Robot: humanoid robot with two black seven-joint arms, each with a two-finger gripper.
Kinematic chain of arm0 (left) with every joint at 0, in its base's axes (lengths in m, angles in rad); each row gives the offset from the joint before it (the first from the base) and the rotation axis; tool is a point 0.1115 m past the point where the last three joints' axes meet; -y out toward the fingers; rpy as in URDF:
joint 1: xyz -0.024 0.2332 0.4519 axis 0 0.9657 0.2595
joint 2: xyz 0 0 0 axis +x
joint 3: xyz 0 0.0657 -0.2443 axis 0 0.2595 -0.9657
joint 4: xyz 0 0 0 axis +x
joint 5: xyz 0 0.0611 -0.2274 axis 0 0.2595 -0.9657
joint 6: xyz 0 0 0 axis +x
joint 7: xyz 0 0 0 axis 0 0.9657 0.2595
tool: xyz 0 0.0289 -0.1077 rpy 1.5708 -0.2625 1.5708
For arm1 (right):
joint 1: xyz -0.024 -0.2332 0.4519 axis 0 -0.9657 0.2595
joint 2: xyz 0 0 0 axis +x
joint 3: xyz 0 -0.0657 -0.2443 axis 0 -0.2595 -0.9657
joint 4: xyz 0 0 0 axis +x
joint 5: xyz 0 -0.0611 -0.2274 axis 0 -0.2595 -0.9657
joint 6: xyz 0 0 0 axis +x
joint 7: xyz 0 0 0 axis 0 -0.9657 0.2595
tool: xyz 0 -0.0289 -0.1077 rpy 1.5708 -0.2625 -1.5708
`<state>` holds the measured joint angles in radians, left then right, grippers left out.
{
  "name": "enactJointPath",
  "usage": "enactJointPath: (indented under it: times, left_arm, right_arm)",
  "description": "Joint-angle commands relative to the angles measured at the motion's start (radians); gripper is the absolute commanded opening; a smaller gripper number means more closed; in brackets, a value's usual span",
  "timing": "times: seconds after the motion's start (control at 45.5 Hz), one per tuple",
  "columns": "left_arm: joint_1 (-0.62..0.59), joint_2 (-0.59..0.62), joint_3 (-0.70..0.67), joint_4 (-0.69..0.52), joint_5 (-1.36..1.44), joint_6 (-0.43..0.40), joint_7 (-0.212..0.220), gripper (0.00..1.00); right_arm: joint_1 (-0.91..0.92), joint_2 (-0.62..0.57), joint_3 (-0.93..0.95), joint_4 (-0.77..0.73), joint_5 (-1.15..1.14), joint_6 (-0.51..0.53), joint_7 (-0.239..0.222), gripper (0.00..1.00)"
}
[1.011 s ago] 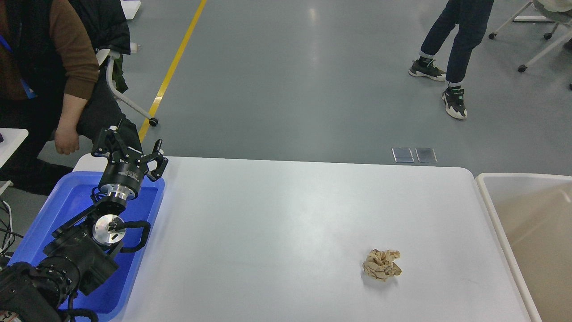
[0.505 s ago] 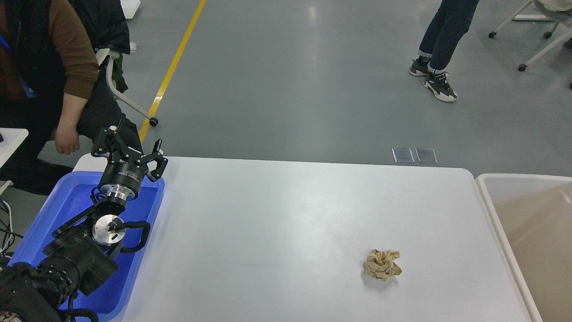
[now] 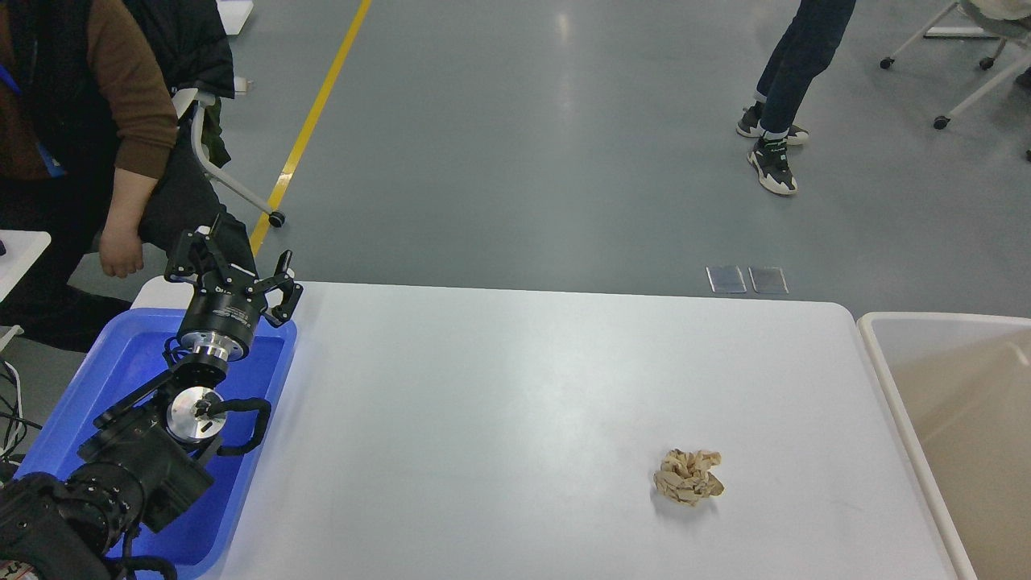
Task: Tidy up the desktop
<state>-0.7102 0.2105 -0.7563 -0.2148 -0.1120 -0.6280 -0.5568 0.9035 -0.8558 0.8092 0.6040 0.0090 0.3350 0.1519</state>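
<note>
The white desktop [image 3: 515, 387] fills the middle of the head view. A crumpled ball of brown paper [image 3: 689, 477] lies on it at the right front. My left gripper [image 3: 235, 259] is open and empty, held above the far end of the blue tray [image 3: 80, 395] at the left edge of the desktop, far from the paper ball. My right arm and gripper are out of view.
A beige white-rimmed bin [image 3: 958, 427] stands off the right edge of the desktop. A seated person [image 3: 89, 129] is close behind the tray at the far left. Another person's legs [image 3: 785, 89] stand on the grey floor beyond.
My left arm and the paper ball have not moved. The person standing at the back has shifted their feet to the left.
</note>
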Motion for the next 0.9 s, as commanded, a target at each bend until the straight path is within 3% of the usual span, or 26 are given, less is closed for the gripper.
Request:
enactJointPath:
  times: [0.0, 0.33, 0.879]
  left_arm:
    - [0.000, 0.000, 0.000, 0.000, 0.000, 0.001, 0.000, 1.00]
    - [0.000, 0.000, 0.000, 0.000, 0.000, 0.001, 0.000, 1.00]
    - [0.000, 0.000, 0.000, 0.000, -0.002, 0.001, 0.000, 1.00]
  right_arm:
    - [-0.164, 0.069, 0.134, 0.082, 0.000, 0.042, 0.001, 1.00]
    - [-0.265, 0.314, 0.222, 0.074, -0.011, 0.039, 0.001, 1.00]
    - [-0.278, 0.337, 0.208, 0.060, -0.017, 0.041, 0.001, 1.00]
